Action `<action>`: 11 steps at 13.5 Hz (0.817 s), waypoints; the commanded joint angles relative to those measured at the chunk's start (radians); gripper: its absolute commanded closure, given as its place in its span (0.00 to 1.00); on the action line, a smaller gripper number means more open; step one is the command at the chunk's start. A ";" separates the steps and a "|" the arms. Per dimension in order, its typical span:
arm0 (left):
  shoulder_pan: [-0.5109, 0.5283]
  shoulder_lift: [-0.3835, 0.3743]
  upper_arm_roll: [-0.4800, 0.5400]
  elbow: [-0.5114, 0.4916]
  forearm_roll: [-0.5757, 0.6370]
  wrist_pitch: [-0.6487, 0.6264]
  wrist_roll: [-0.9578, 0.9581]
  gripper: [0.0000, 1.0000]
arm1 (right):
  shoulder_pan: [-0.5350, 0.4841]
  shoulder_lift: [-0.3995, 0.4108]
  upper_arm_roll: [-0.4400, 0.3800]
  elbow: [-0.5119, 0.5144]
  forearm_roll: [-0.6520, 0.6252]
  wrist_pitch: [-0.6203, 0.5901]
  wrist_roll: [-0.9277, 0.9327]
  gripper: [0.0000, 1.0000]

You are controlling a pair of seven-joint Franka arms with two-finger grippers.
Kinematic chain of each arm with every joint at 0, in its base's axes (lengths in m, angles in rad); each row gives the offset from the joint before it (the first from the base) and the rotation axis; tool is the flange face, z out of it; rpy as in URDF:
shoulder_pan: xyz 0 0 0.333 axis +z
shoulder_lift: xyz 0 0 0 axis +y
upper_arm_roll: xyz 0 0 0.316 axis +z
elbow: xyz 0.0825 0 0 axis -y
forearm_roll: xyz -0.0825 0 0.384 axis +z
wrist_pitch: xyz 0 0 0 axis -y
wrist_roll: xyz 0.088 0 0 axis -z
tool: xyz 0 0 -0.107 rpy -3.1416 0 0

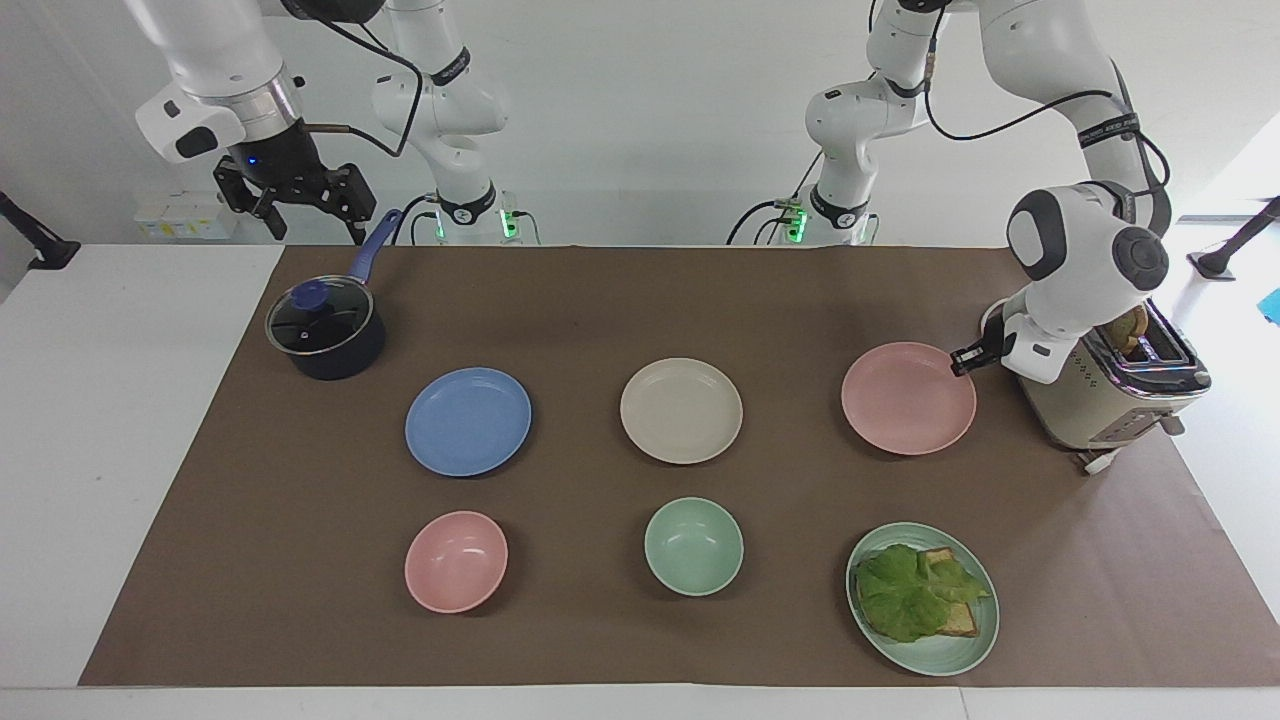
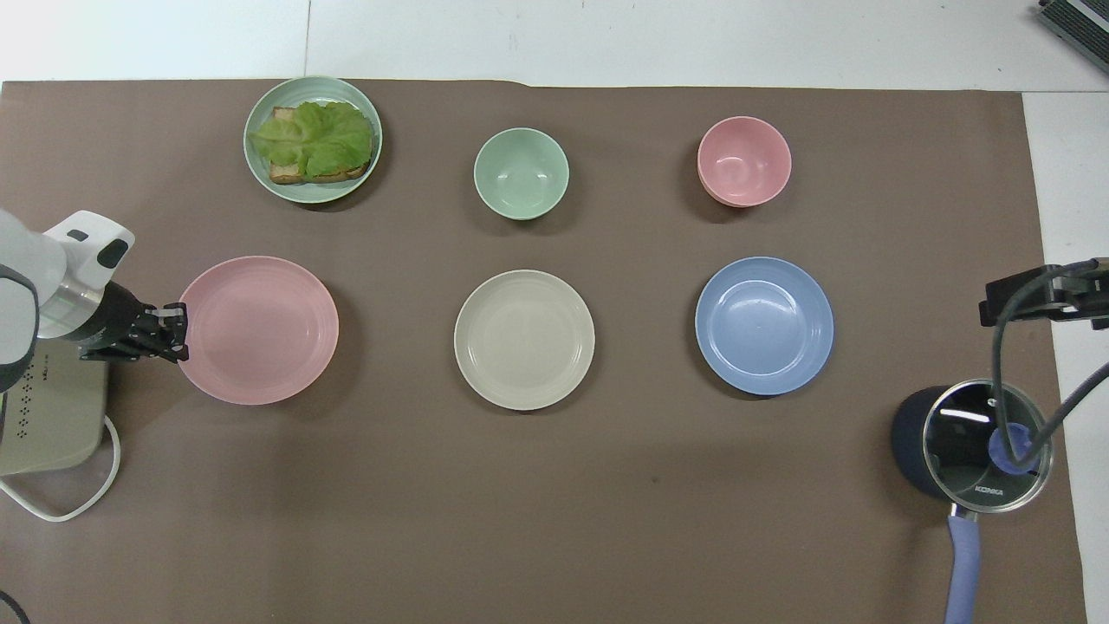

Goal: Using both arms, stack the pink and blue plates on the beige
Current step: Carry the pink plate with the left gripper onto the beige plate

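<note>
The pink plate [image 1: 905, 400] [image 2: 260, 329] hangs a little above the brown mat at the left arm's end of the table, with its shadow under it. My left gripper [image 1: 962, 362] [image 2: 178, 325] is shut on its rim, on the side next to the toaster. In the middle of the mat lies the beige plate [image 1: 681, 410] [image 2: 524, 340]. The blue plate [image 1: 468, 421] [image 2: 764, 326] lies beside it toward the right arm's end. High up beside the pot my right gripper [image 1: 315, 225] waits open, holding nothing.
A dark pot with a glass lid [image 1: 325, 335] [image 2: 970, 442] stands by the blue plate. A toaster [image 1: 1110, 395] [image 2: 52, 416] sits under the left arm. Farther from the robots are a pink bowl [image 1: 456, 561], a mint bowl [image 1: 693, 546] and a mint plate [image 1: 940, 662] with lettuce and toast.
</note>
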 commanded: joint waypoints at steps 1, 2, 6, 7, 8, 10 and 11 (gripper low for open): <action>-0.084 -0.005 0.002 0.068 -0.038 -0.074 0.003 1.00 | -0.020 -0.020 0.003 -0.024 0.024 0.021 -0.029 0.00; -0.121 -0.010 0.002 0.068 -0.069 -0.068 -0.012 1.00 | -0.020 -0.020 0.001 -0.024 0.024 0.019 -0.029 0.00; -0.292 -0.016 -0.001 0.059 -0.128 -0.010 -0.194 1.00 | -0.020 -0.020 0.003 -0.025 0.024 0.019 -0.028 0.00; -0.335 -0.019 -0.001 0.056 -0.130 0.015 -0.234 1.00 | -0.020 -0.020 0.001 -0.025 0.024 0.019 -0.028 0.00; -0.366 -0.019 -0.001 0.054 -0.140 0.027 -0.262 1.00 | -0.020 -0.021 0.003 -0.027 0.024 0.019 -0.028 0.00; -0.424 -0.016 -0.001 0.036 -0.159 0.077 -0.288 1.00 | -0.020 -0.021 0.003 -0.027 0.024 0.019 -0.028 0.00; -0.454 -0.009 0.001 0.018 -0.166 0.131 -0.303 1.00 | -0.020 -0.021 0.001 -0.027 0.024 0.019 -0.028 0.00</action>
